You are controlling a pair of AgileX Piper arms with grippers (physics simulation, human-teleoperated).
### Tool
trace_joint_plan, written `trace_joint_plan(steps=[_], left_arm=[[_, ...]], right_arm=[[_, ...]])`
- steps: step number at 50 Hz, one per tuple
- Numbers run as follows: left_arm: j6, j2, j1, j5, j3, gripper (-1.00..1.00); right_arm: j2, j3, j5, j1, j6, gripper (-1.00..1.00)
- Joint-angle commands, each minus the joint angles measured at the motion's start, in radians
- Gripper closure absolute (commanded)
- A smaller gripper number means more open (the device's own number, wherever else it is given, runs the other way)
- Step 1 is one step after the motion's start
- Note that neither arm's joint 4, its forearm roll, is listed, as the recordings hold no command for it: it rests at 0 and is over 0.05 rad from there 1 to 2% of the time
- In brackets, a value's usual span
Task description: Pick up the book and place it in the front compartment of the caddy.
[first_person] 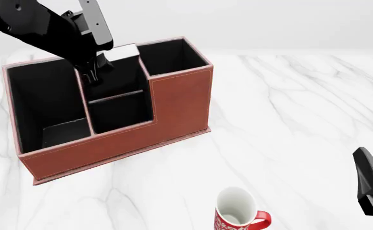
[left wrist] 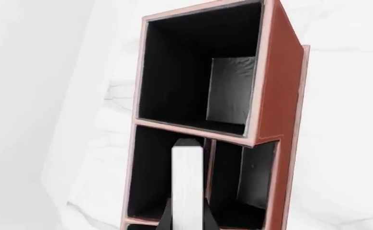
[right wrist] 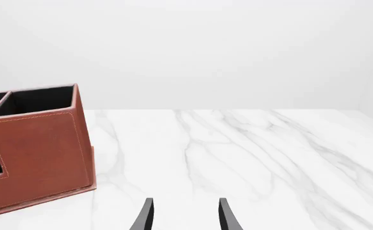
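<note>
Nearest, well to the right of the caddy [first_person: 173,115] on the marble table [first_person: 288,124], a red-and-white mug [first_person: 237,214] stands upright, and the right gripper [right wrist: 185,218] hangs beside it with its fingers spread apart and nothing between them. Farther off, the left gripper [first_person: 96,72] is clamped on the book [first_person: 123,51], holding it upright over the caddy's middle section. From the left wrist view the book's white page edge [left wrist: 187,187] stands in line with the divider between two black-lined compartments.

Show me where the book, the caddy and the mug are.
book [left wrist: 187,187]: left wrist view, on its white page edges.
caddy [first_person: 180,103]: front view, on the tall part of its front wall.
mug [first_person: 223,223]: front view, on its red patterned side.
</note>
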Motion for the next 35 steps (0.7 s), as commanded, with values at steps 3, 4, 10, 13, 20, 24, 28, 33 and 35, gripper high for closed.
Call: trace_joint_plan(steps=[3,4,10,13,20,24,28,33,35], left_arm=[[-0.013,0.004,-0.002,-0.045,-0.013,1.00],[-0.013,0.004,-0.002,-0.045,-0.013,1.00],[0.007,0.025,0.014,-0.072,-0.014,1.00],[0.006,0.036,0.019,-0.069,-0.032,1.00],[0.025,0.070,0.043,-0.093,-0.034,1.00],[0.040,0.085,0.057,-0.106,-0.030,1.00],[0.046,0.127,0.093,-0.117,-0.063,-1.00],[0.052,0.142,0.105,-0.119,-0.061,-1.00],[0.056,0.143,0.107,-0.119,-0.060,-1.00]], right_arm=[[-0.002,0.002,0.000,0.001,0.000,-1.00],[-0.002,0.002,0.000,0.001,0.000,-1.00],[-0.002,0.002,0.000,0.001,0.000,-1.00],[-0.002,0.002,0.000,0.001,0.000,-1.00],[-0.002,0.002,0.000,0.001,0.000,-1.00],[-0.002,0.002,0.000,0.001,0.000,-1.00],[-0.002,0.002,0.000,0.001,0.000,-1.00],[-0.002,0.002,0.000,0.001,0.000,-1.00],[-0.002,0.002,0.000,0.001,0.000,-1.00]])
